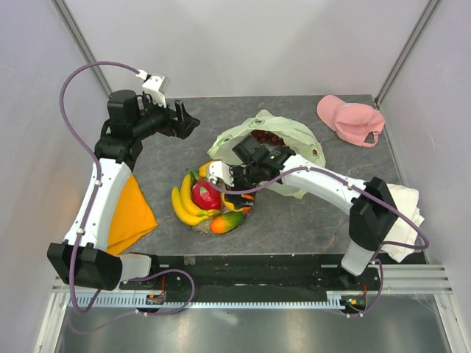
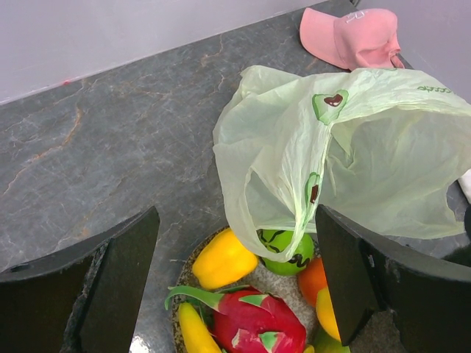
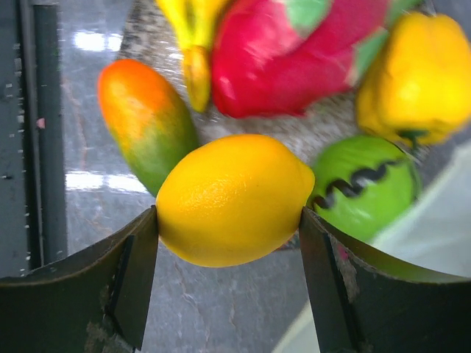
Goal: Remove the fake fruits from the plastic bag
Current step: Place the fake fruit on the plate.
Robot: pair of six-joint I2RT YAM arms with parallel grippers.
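The plastic bag [image 1: 283, 131] lies crumpled behind a speckled plate [image 1: 200, 225], with dark red grapes [image 1: 268, 137] showing in it. On the plate lie the banana bunch [image 1: 182, 204], the dragon fruit [image 1: 206, 195] and the mango [image 1: 227, 222]. My right gripper [image 3: 228, 220] is shut on a yellow lemon [image 3: 234, 198] and holds it just above the plate, over the mango [image 3: 147, 121] and a green fruit [image 3: 364, 184]. My left gripper [image 2: 237, 220] is open and empty, raised above the table at the back left. It looks down on the bag [image 2: 346, 154], a yellow fruit [image 2: 221, 257] and an orange [image 2: 312, 279].
A pink cap [image 1: 352, 118] lies at the back right. An orange cloth [image 1: 132, 209] lies under the left arm and a white folded cloth [image 1: 405, 209] sits by the right arm's base. Grey walls close in the table on three sides.
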